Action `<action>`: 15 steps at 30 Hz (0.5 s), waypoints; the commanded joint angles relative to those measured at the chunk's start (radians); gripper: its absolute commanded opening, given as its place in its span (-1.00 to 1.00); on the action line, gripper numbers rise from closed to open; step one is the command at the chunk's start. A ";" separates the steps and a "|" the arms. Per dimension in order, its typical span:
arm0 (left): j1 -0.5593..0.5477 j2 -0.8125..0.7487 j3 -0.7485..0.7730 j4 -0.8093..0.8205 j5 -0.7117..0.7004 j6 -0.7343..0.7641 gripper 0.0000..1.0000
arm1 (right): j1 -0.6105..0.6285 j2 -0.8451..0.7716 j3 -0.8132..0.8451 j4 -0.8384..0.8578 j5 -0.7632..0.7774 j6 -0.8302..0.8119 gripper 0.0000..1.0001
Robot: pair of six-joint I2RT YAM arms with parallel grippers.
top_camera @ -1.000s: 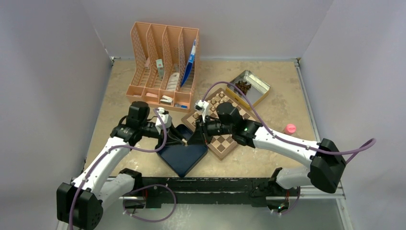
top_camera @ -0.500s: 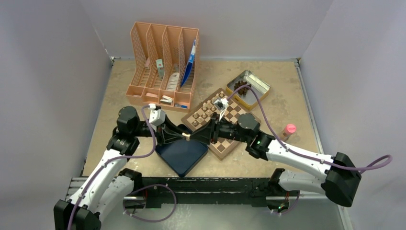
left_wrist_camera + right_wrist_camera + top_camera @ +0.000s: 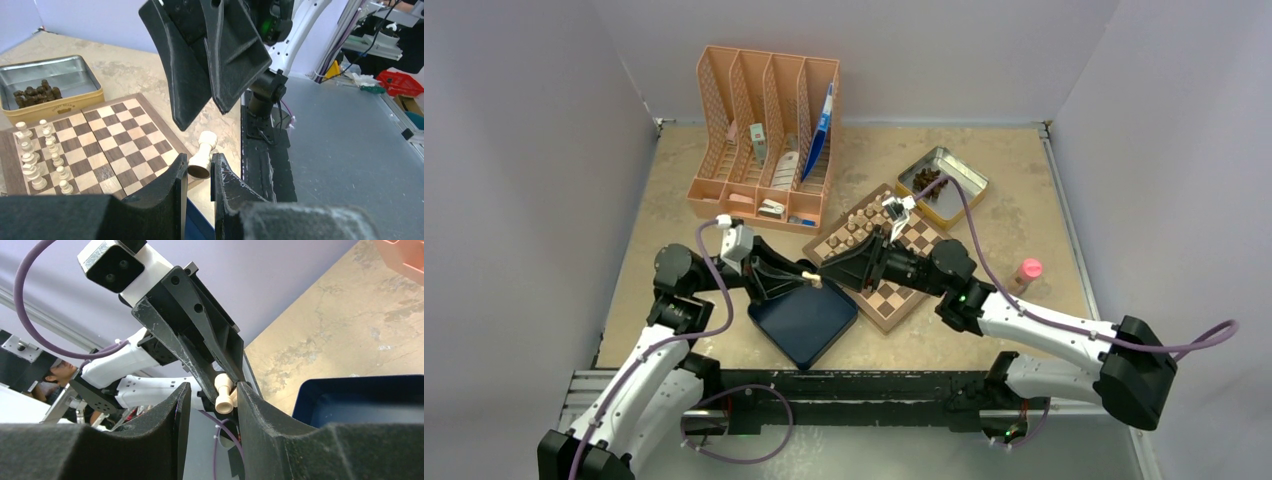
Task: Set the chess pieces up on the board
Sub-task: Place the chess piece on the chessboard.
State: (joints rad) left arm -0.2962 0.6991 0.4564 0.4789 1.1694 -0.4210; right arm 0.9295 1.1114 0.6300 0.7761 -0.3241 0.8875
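Left gripper (image 3: 199, 164) pinching pale chess piece (image 3: 202, 156), right gripper (image 3: 202, 116) spread just beside it

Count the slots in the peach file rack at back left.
4, side by side across the rack, left to right: first against its left wall, second and third holding grey items, fourth holding a blue flat item. None seems hidden.
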 commanded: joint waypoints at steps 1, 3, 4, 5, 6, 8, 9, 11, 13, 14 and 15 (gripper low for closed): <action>-0.003 -0.018 -0.012 0.129 -0.052 -0.074 -1.00 | 0.005 0.009 0.014 0.105 -0.001 0.036 -0.17; -0.003 -0.025 -0.017 0.141 -0.064 -0.084 -1.00 | 0.005 0.011 0.014 0.090 0.008 0.034 -0.16; -0.003 -0.029 -0.018 0.147 -0.070 -0.088 -1.00 | 0.004 0.011 0.014 0.088 0.012 0.033 -0.15; -0.003 -0.034 -0.021 0.150 -0.075 -0.093 -1.00 | 0.005 0.013 0.011 0.088 0.013 0.034 -0.14; -0.003 -0.037 -0.025 0.158 -0.081 -0.096 -1.00 | 0.005 0.013 0.010 0.088 0.013 0.036 -0.14; -0.003 -0.044 -0.033 0.176 -0.088 -0.107 -1.00 | 0.005 0.017 0.010 0.088 0.011 0.040 -0.14; -0.003 -0.046 -0.036 0.184 -0.093 -0.113 -1.00 | 0.005 0.020 0.010 0.088 0.010 0.041 -0.14; -0.003 -0.048 -0.043 0.199 -0.103 -0.122 -1.00 | 0.005 0.026 0.011 0.088 0.008 0.046 -0.14; -0.003 -0.051 -0.051 0.220 -0.110 -0.131 -1.00 | 0.006 0.029 0.013 0.091 0.006 0.047 -0.15; -0.003 -0.050 -0.056 0.231 -0.111 -0.135 -1.00 | 0.005 0.030 0.013 0.094 0.003 0.047 -0.18; -0.003 -0.051 -0.058 0.237 -0.112 -0.137 -1.00 | 0.006 0.031 0.014 0.098 -0.002 0.047 -0.22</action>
State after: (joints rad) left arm -0.2962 0.6567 0.4126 0.6247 1.0847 -0.5243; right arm 0.9295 1.1404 0.6300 0.8062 -0.3248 0.9241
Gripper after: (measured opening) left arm 0.163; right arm 0.418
